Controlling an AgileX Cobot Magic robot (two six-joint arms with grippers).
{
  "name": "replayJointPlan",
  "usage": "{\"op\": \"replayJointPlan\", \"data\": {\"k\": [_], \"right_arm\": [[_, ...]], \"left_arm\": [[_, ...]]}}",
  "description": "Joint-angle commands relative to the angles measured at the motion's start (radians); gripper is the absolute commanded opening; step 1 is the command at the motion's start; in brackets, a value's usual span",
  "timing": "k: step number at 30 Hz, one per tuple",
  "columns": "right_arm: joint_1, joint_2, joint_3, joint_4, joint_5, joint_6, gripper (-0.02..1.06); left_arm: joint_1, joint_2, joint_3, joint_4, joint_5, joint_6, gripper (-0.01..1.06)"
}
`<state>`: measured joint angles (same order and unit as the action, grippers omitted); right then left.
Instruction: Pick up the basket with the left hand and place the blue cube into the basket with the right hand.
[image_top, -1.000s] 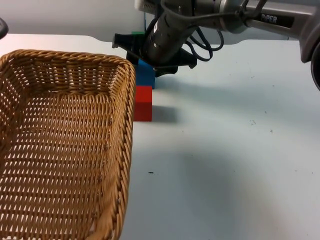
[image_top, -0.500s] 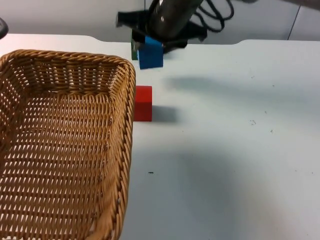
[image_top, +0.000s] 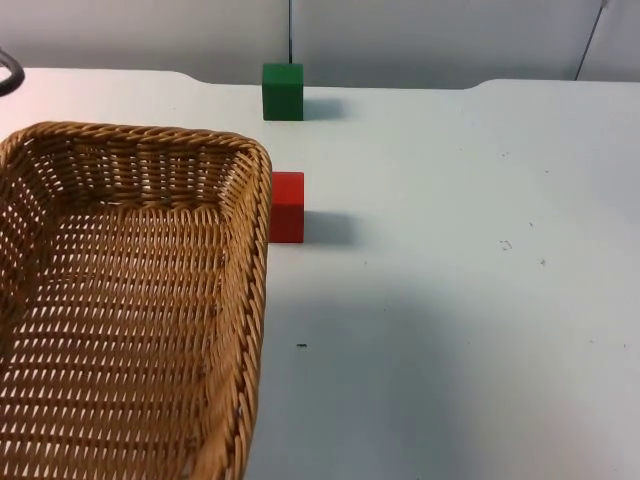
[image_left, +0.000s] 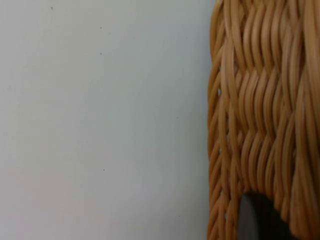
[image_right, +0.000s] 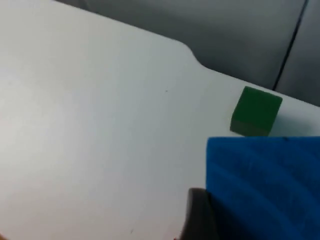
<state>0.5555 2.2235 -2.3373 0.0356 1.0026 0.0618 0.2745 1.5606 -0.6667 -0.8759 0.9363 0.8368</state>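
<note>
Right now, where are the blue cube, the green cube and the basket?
blue cube (image_right: 265, 187): right wrist view, its big front face.
green cube (image_top: 283, 92): top view, its front face.
basket (image_top: 258, 260): top view, its right rim.

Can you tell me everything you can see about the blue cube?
The blue cube is a plain, bright blue block with flat faces and sharp edges. In the right wrist view it sits close up against the right gripper's black fingertip, held above the white table. The green cube stands on the table beyond it, apart from it.
</note>
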Motion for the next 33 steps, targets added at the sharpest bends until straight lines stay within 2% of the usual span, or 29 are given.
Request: {"op": "replayJointPlan", "data": {"k": [1,5,6,14,16,19,21,22,23,24,28,29,33], "right_arm": [[0.017,-0.026,-0.004,0.042,0.037,-0.062,0.00],[0.094,-0.038,-0.002,0.045,0.123,-0.145,0.00],[0.094,-0.038,-0.002,0.045,0.123,-0.145,0.00],[0.272,-0.034,0.060,0.050,0.109,-0.170,0.00],[0.288,-0.034,0.076,0.050,0.107,-0.170,0.00],[0.304,-0.036,0.130,0.096,0.085,-0.179,0.00],[0.304,-0.038,0.226,0.147,0.040,-0.202,0.00],[0.304,-0.040,0.248,0.153,0.027,-0.205,0.00],[0.304,-0.055,0.319,0.153,-0.030,-0.209,0.00],[0.304,-0.055,0.319,0.153,-0.030,-0.209,0.00],[0.304,-0.114,0.549,0.210,-0.185,-0.257,0.00],[0.304,-0.114,0.549,0.210,-0.185,-0.257,0.00],[0.304,-0.128,0.688,0.233,-0.288,-0.273,0.00]], "left_arm": [[0.001,0.001,-0.007,-0.030,0.024,0.002,0.00],[0.001,0.001,-0.007,-0.030,0.016,0.002,0.00],[0.001,0.001,-0.007,-0.030,0.016,0.002,0.00],[0.001,-0.001,-0.007,-0.028,0.012,0.002,0.00],[0.001,-0.001,-0.007,-0.028,0.012,0.002,0.00],[0.001,-0.001,-0.007,-0.028,0.012,0.002,0.00],[0.001,-0.001,-0.007,-0.028,0.012,0.002,0.00],[0.001,-0.001,-0.007,-0.028,0.012,0.002,0.00],[0.001,-0.001,-0.007,-0.028,0.012,0.002,0.00],[0.001,-0.001,-0.007,-0.028,0.012,0.002,0.00],[0.001,-0.001,-0.007,-0.028,0.010,0.002,0.00],[0.001,-0.001,-0.007,-0.028,0.010,0.002,0.00],[0.001,-0.001,-0.007,-0.026,0.010,0.002,0.00]]}}
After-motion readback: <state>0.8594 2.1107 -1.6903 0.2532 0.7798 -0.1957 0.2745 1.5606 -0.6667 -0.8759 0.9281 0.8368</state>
